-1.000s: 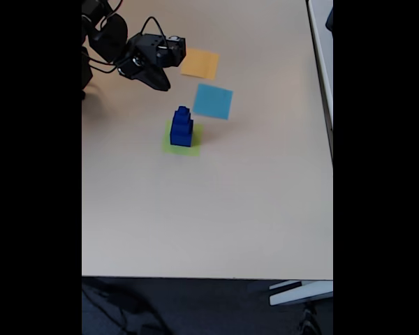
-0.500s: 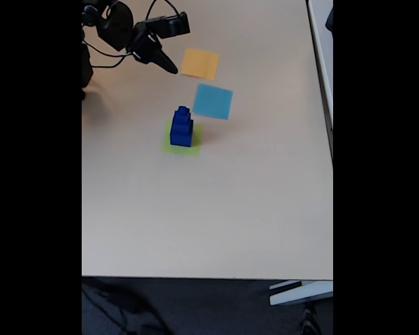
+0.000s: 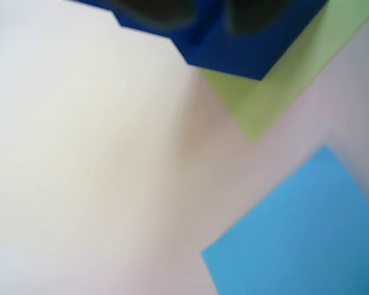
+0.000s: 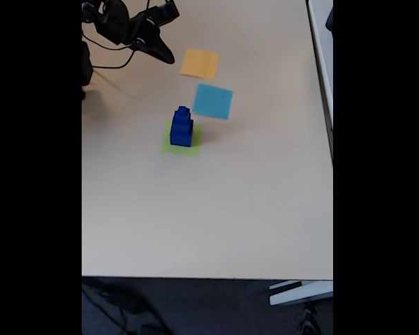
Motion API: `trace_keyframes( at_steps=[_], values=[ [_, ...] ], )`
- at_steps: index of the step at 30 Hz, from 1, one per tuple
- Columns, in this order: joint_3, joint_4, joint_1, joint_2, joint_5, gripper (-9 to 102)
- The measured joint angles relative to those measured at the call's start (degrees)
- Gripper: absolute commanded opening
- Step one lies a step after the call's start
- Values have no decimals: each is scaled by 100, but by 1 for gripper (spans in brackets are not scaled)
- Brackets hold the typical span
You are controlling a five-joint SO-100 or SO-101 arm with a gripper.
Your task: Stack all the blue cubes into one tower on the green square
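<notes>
Tower [image 4: 181,127] stands complete on the green square [image 4: 195,146], gripper [image 4: 164,56] up at eleven o'clock, empty, whether open or shut unclear, only parking left.

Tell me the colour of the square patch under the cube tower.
Light green, clearest in the fixed view.

An office or lab workroom, by the look of it.
A plain pale table [image 4: 209,209] with a straight edge stands over dark flooring, a second pale tabletop [image 4: 322,35] just beside it on the right of the fixed view, and a white furniture foot [image 4: 293,292] below.
</notes>
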Motion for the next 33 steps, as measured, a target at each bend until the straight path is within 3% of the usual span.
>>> trace_keyframes(
  at_steps=[7,29,33],
  values=[
    [290,0,-299,167,-914,0],
    [3190,-343,-853,2944,-1099,0],
    [3771,-396,-817,3709,-1617,0]
  ],
)
